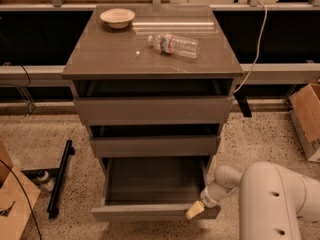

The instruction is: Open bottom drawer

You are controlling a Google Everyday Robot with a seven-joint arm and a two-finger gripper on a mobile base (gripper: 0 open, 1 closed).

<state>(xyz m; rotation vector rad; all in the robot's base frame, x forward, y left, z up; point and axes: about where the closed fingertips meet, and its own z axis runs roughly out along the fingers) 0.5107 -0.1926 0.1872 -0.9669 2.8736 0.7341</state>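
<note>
The bottom drawer (150, 211) of the grey-brown cabinet (150, 59) stands pulled well out, and its shallow grey interior (155, 180) shows. The two drawers above it, the top one (152, 110) and the middle one (155, 146), stand out only a little. My gripper (196, 210) is at the right end of the bottom drawer's front panel, its pale tip against the panel's top edge. My white arm (272, 199) comes in from the lower right.
A pale bowl (117, 17) and a lying plastic bottle (174, 44) rest on the cabinet top. A cardboard box (306, 119) is at right, another (12, 204) at lower left. A black bar (59, 179) lies on the floor left of the cabinet.
</note>
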